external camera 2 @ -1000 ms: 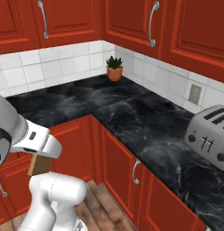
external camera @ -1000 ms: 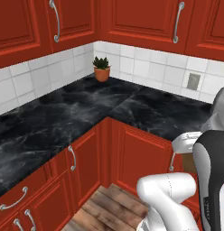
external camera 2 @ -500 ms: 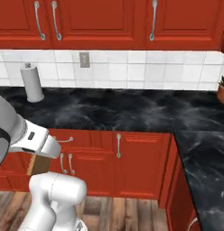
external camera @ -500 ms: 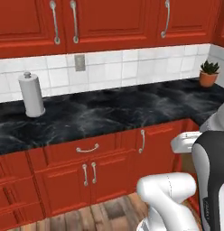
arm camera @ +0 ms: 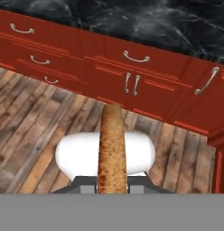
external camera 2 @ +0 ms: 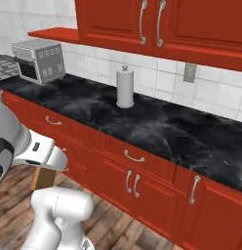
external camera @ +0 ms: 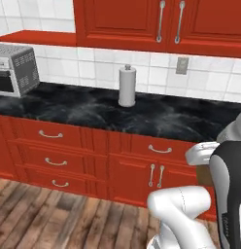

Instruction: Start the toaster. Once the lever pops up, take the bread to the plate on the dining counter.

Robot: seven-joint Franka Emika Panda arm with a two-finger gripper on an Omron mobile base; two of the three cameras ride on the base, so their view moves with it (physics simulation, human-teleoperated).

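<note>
1. The tan-brown slice of toast stands on edge in the hand view, its crusty brown rim running straight up from the bottom of the frame. It also shows as a tan block under the arm's white wrist in the right base view, low in front of the red drawer fronts.

2. The gripper is pressed together on the slice, pinching it by its two flat faces at the upper end. The finger tips themselves are mostly hidden beside the bread.

3. The slice hangs over the wooden plank floor, well short of the near edge of the black marble wall counter.

4. On that counter a white paper towel roll on an upright holder stands near the back edge, by the white tiled wall. A silver toaster oven with a dark glass door sits at the counter's far left end.

5. Handling, as a judgement: toast is light, stiff and dry, so a light squeeze across the faces should be enough. It is also brittle and crumbly, so a harder squeeze could crack it.

6. The grip near one end leaves most of the slice free below the fingers, so a quick swing could make it pivot or slip.

7. The bread is in hand, so what remains is carrying it to the plate on the dining counter.
</note>
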